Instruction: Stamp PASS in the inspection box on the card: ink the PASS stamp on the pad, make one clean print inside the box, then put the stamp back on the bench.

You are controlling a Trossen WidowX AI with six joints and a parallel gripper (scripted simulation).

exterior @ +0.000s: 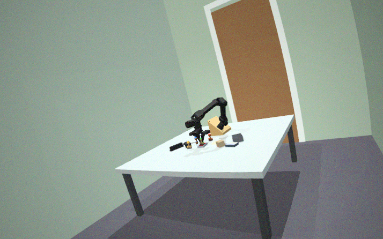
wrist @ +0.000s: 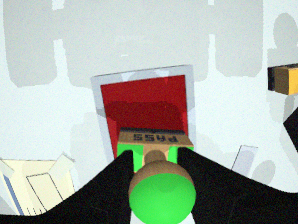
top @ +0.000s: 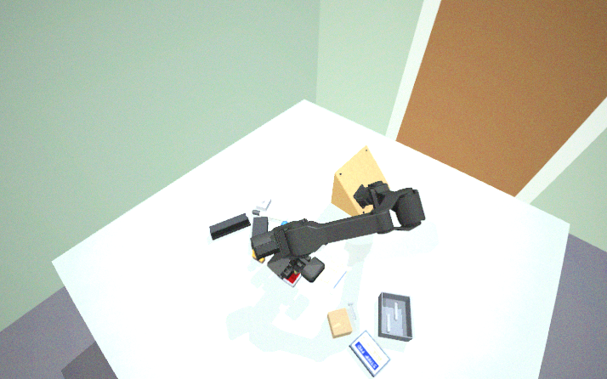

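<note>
My gripper (top: pixel 295 272) (exterior: pixel 201 141) (wrist: pixel 154 156) is shut on the PASS stamp (wrist: pixel 156 137), a brown block with black PASS lettering, green sides and a green round knob. The stamp is over the near half of the red ink pad (top: pixel 292 278) (wrist: pixel 142 92), which has a light grey rim. A darker band lies across the red beyond the block. I cannot tell whether the stamp's face touches the pad. The cream card (wrist: pixel 15 167) lies at the lower left of the wrist view, its box outline partly visible; the left finger hides part of it.
A blue-knobbed stamp (exterior: pixel 196 138) and a red-knobbed stamp (exterior: pixel 210 136) stand near the gripper. A yellow-and-black object (exterior: pixel 188 144) (wrist: pixel 286 81) is beside the pad. A wooden block (top: pixel 339 323), labelled lid (top: pixel 370 353), grey tray (top: pixel 411 319), black bar (top: pixel 229 226) and wooden wedge (top: pixel 360 169) are also there.
</note>
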